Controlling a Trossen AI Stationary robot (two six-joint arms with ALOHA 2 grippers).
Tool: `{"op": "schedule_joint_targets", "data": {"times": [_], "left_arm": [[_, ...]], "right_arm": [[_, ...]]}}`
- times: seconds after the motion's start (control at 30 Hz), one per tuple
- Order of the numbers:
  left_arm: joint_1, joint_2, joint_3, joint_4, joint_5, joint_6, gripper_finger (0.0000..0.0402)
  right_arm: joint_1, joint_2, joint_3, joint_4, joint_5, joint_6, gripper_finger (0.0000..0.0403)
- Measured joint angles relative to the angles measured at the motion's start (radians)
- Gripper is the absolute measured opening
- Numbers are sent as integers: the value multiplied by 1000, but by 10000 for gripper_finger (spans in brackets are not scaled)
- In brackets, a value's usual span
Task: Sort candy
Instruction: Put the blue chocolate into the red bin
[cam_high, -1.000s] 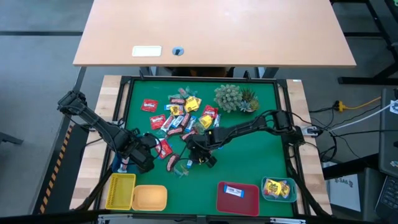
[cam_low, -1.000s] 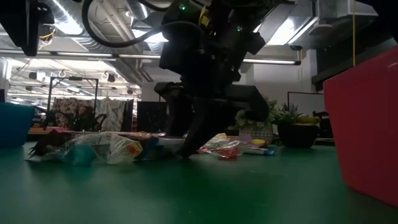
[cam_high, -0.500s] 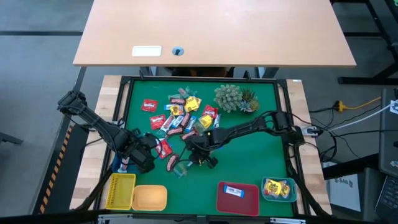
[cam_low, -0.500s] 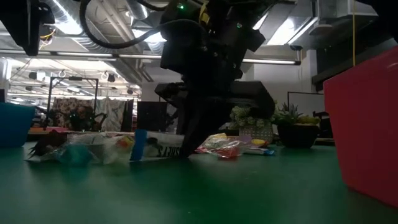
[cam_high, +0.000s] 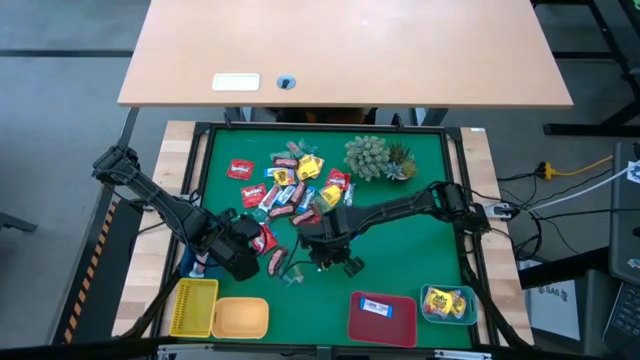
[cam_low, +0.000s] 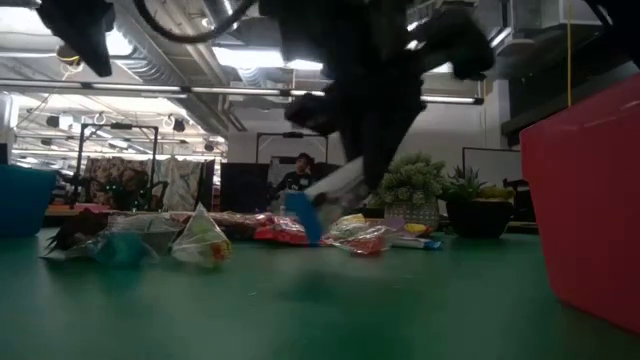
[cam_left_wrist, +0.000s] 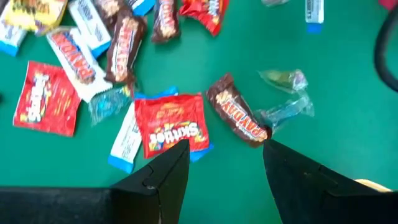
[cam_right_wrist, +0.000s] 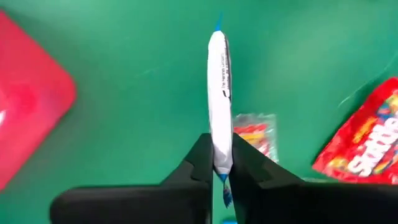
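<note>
The candy (cam_high: 290, 185) lies in a loose heap on the green mat's far middle, with a few pieces nearer. My right gripper (cam_high: 337, 262) hangs over the mat's middle, shut on a blue-and-white candy (cam_right_wrist: 218, 93) that hangs clear of the mat in the low view (cam_low: 322, 195). My left gripper (cam_left_wrist: 224, 174) stands open to the left of it, above a red Skittles pack (cam_left_wrist: 168, 127) and a brown bar (cam_left_wrist: 239, 118), touching neither. My right gripper pinches one end of the blue-and-white candy (cam_right_wrist: 219, 163) between its two fingers, which come from above and point down. The flat wrapper shows edge-on between the fingers. The candy hangs tilted below them, lifted clear of the mat.
A spiky green plant (cam_high: 375, 158) stands at the far right of the heap. Along the near edge are a yellow tray (cam_high: 195, 305), an orange tray (cam_high: 240, 318), a red tray (cam_high: 358, 325) holding one blue-and-white candy, and a blue tray (cam_high: 447, 322) with yellow candies.
My right gripper has taken hold of the blue-and-white candy, tipped more steeply downward and risen. The candy first lay on the mat and now hangs lifted clear below the fingers.
</note>
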Motion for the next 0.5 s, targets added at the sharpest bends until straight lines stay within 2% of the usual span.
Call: {"op": "schedule_joint_targets", "data": {"times": [0.1, 0.3, 0.5], "left_arm": [[0, 0, 0, 29, -12, 39, 190], [0, 0, 0, 89, -19, 91, 190], [0, 0, 0, 97, -20, 98, 190]], "right_arm": [[27, -2, 24, -54, 20, 43, 17], [64, -21, 33, -138, 60, 141, 48], [83, -33, 34, -247, 67, 144, 30]]}}
